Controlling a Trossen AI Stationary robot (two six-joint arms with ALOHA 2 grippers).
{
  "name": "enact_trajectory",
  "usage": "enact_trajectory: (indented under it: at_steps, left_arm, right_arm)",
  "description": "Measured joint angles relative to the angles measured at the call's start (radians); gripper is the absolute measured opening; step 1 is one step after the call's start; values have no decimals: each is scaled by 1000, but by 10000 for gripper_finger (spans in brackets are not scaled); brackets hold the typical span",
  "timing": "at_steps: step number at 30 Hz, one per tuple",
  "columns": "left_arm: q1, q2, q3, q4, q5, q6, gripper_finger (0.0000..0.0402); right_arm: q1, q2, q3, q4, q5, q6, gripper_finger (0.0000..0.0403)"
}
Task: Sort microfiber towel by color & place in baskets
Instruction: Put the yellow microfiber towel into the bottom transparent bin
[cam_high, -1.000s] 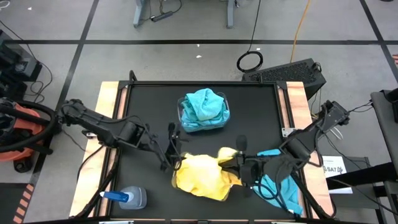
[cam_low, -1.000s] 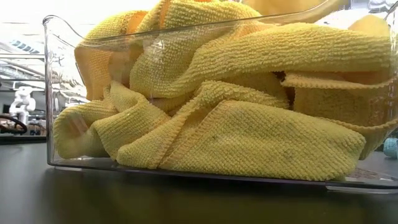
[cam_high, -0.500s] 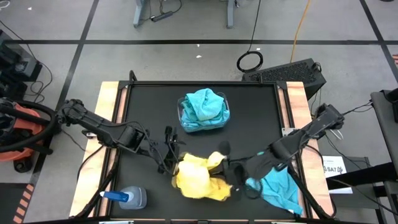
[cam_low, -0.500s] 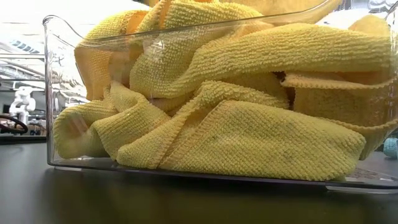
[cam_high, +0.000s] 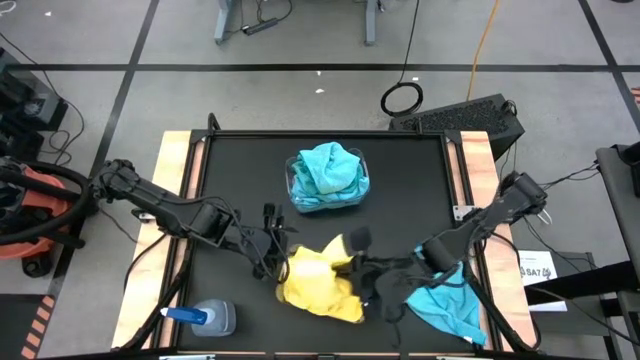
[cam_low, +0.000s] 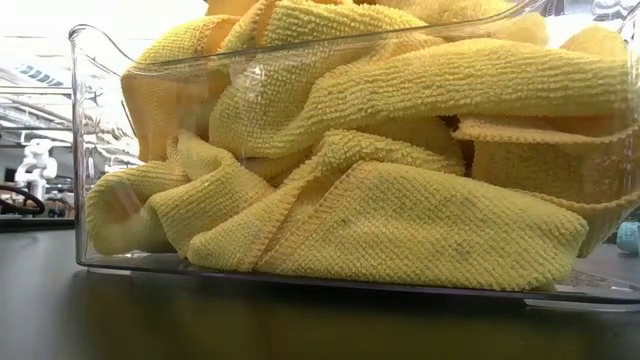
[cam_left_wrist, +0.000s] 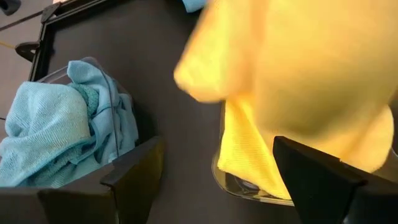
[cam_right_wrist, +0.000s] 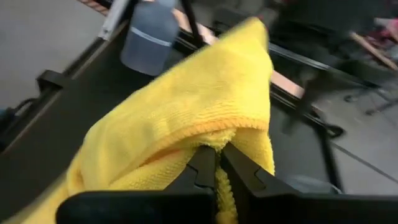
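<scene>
A clear basket (cam_low: 95, 150) near the table's near edge is full of yellow towels (cam_high: 318, 285) (cam_low: 380, 200). A second basket (cam_high: 291, 180) farther back holds turquoise towels (cam_high: 328, 170) (cam_left_wrist: 43, 130). My right gripper (cam_high: 362, 272) (cam_right_wrist: 216, 155) is at the yellow basket's right end, shut on a yellow towel (cam_right_wrist: 186, 106). My left gripper (cam_high: 272, 246) (cam_left_wrist: 217, 180) is open at that basket's left end, with yellow cloth (cam_left_wrist: 298, 81) close in front of it. One turquoise towel (cam_high: 450, 305) lies flat on the table's near right. My right gripper pinches a folded edge (cam_right_wrist: 219, 135) of the yellow towel between its two fingers, coming from the table's right. The cloth bunches over and ahead of the fingers and joins the yellow heap over the basket. My left gripper: I cannot tell whether its fingers touch the yellow cloth.
A clear spray bottle with a blue cap (cam_high: 205, 318) lies at the near left corner. Bare black mat (cam_high: 240, 170) lies left and right of the turquoise basket. The table's wooden side strips (cam_high: 172, 190) border the mat.
My right gripper has moved toward the table's left, staying shut on the yellow towel. The yellow cloth has stayed heaped over its basket. The turquoise towel on the right has stayed on the table.
</scene>
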Motion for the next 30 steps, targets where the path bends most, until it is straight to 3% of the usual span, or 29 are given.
enact_trajectory:
  at_steps: [5,12,21,24,30]
  left_arm:
    - [-9,0,0,-3,-12,-17,310]
    - [-8,0,0,-2,-25,-16,310]
    - [-7,0,0,7,-49,-16,310]
    - [-7,0,0,20,-55,-16,310]
    - [-7,0,0,40,-56,-15,310]
  right_arm:
    - [57,-116,0,-188,141,108,0]
    - [134,-275,0,-555,303,406,0]
    - [162,-359,-3,-1020,300,849,0]
    - [159,-359,-38,-1051,276,905,0]
    - [154,-359,-180,-1002,64,996,2]
